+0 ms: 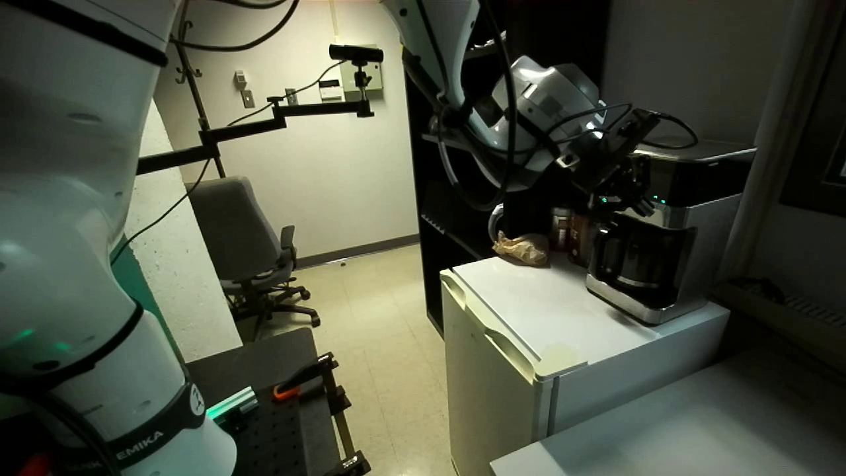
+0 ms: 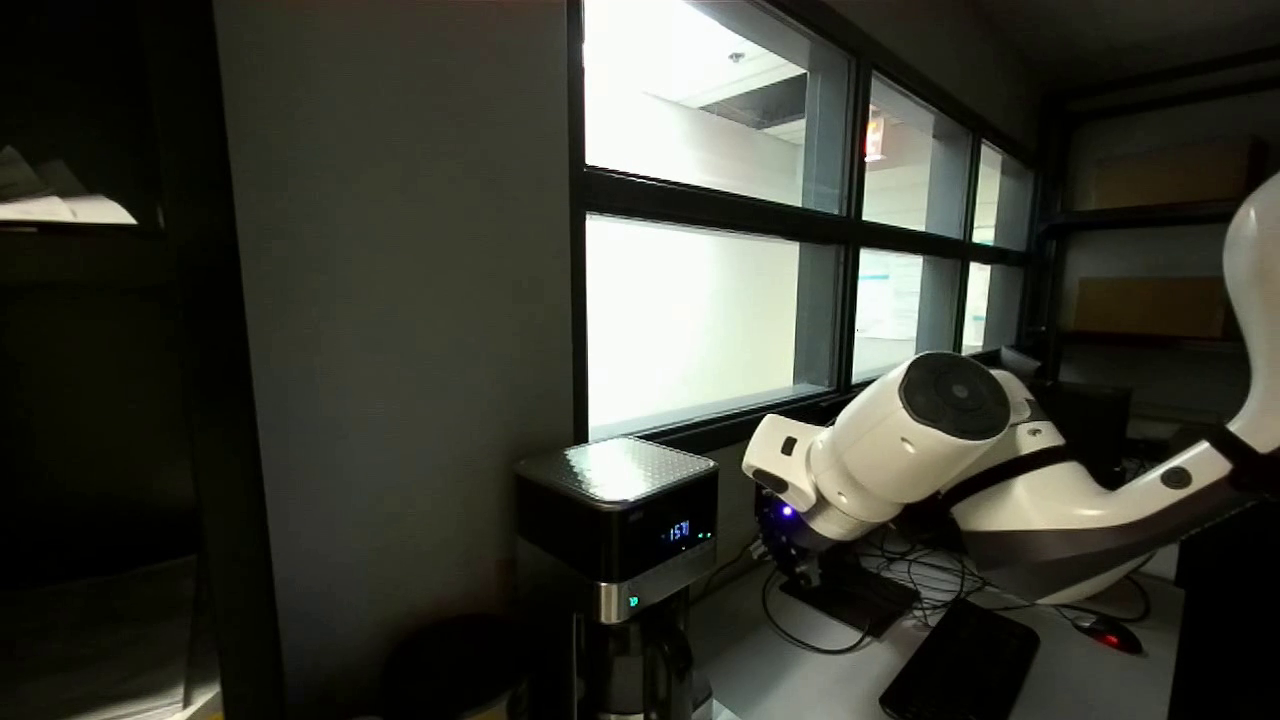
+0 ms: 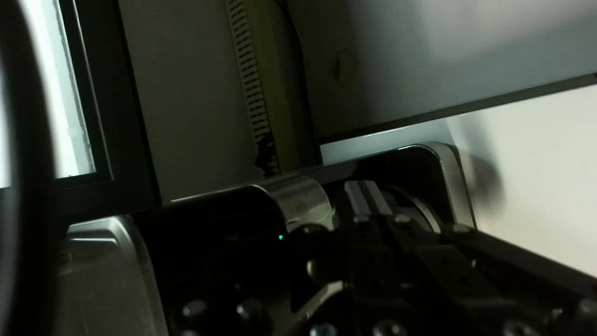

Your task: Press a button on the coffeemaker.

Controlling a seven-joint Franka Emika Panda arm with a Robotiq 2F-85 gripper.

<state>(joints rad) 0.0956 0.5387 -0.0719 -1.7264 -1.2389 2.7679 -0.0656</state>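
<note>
The coffeemaker [image 1: 710, 248], silver and black, stands on the white cabinet [image 1: 509, 297]. In an exterior view its dark control panel [image 2: 640, 535] shows a lit clock and small lights. A green light [image 2: 633, 602] glows on the silver band below. The dark carafe [image 1: 638, 261] sits underneath. My gripper [image 1: 644, 209] is at the machine's front, near the panel's lower edge; I cannot tell whether it touches. In the wrist view the gripper's fingers [image 3: 368, 198] are together and empty, beside the silver band [image 3: 303, 200] and over the carafe area, hiding part of the front.
A crumpled brown bag [image 1: 522, 249] and jars [image 1: 562, 228] stand beside the coffeemaker. A wall and window [image 2: 700, 310] lie behind. A desk [image 2: 740, 640] next to the cabinet holds cables, a dark keyboard [image 2: 962, 660] and a mouse [image 2: 1107, 632].
</note>
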